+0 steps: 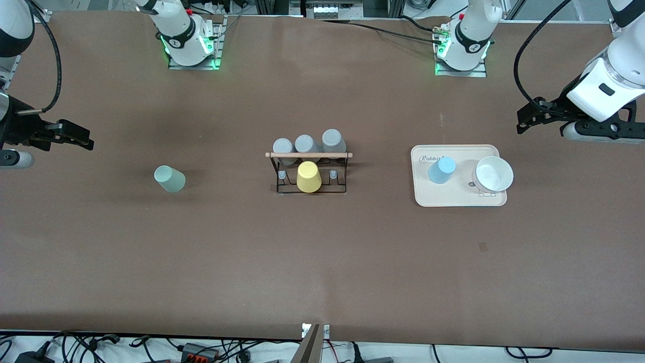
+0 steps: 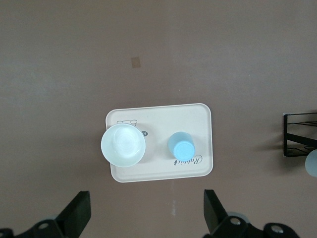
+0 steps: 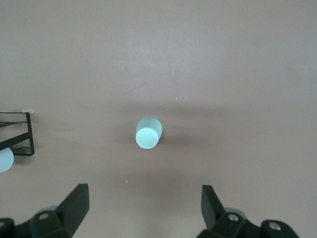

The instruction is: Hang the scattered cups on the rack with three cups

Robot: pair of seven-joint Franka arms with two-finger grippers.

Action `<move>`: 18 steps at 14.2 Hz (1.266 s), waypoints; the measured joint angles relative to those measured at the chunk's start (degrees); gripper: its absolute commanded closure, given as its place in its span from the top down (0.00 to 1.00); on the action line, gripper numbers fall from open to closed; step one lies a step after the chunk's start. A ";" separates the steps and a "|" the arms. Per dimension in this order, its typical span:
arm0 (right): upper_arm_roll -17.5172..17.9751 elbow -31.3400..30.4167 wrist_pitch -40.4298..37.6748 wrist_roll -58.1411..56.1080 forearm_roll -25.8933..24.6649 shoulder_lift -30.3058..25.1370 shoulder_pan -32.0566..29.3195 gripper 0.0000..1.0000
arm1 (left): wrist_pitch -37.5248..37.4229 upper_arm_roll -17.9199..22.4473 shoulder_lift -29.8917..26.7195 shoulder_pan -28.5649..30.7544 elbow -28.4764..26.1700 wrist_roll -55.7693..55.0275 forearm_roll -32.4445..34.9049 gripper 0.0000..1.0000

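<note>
Your mint green cup (image 1: 169, 179) stands upside down on the bare tabletop (image 1: 322, 262) toward the right arm's end, well apart from everything else. Your light blue cup (image 1: 442, 170) also stands upside down, on the cream tray (image 1: 461, 200) toward the left arm's end of the tabletop. Beside it on the same tray, farther toward that end, sits a white bowl (image 1: 493, 174), mouth up.

Between the two cups, near the middle of the tabletop, you have the rack (image 1: 309, 174), a black wire frame with a light wooden dowel (image 1: 309, 155) across its top. A yellow cup (image 1: 308, 177) hangs inverted on a peg of the row nearer the front camera, with a bare peg on each side of it. Three grey cups (image 1: 307, 145) sit inverted in the row farther from the camera, side by side.

Your right gripper (image 3: 143, 206) hangs in the air over the bare tabletop near the mint green cup, its jaws wide apart and holding nothing. Your left gripper (image 2: 146, 210) hangs over the tabletop just beside the tray, its jaws likewise spread wide and empty. Neither gripper touches a cup.
</note>
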 measured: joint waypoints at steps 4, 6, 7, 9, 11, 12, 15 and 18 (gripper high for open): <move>0.00 0.00 -0.03 0.00 0.00 0.00 0.00 1.00 | 0.00 0.00 0.00 0.00 0.00 0.00 0.00 1.00; 0.00 0.00 -0.07 0.00 0.00 0.00 0.00 1.00 | 0.00 0.00 0.00 0.00 0.00 0.00 0.00 1.00; 0.00 0.00 -0.08 0.00 0.00 0.00 0.00 1.00 | 0.00 0.00 0.00 0.00 0.00 -0.02 0.00 1.00; 0.00 0.00 -0.09 0.00 0.00 0.00 0.00 1.00 | 0.00 0.00 0.00 0.00 0.04 -0.02 0.00 1.00; 0.00 -0.01 -0.09 0.00 0.00 0.00 0.00 1.00 | -0.46 -0.02 0.00 -0.01 0.25 -0.03 0.00 1.00; 0.00 -0.01 -0.10 0.00 -0.01 0.00 0.00 1.00 | -1.66 -0.11 0.00 -0.03 0.29 -0.03 0.00 1.00; 0.00 -0.02 -0.11 0.00 -0.01 0.00 0.00 1.00 | -4.10 -1.13 0.45 -0.17 0.28 -0.01 0.00 1.00; -0.02 -0.03 -0.11 0.00 -0.01 0.00 -0.01 1.00 | -5.73 -2.10 2.30 -0.38 0.63 -0.05 0.00 1.00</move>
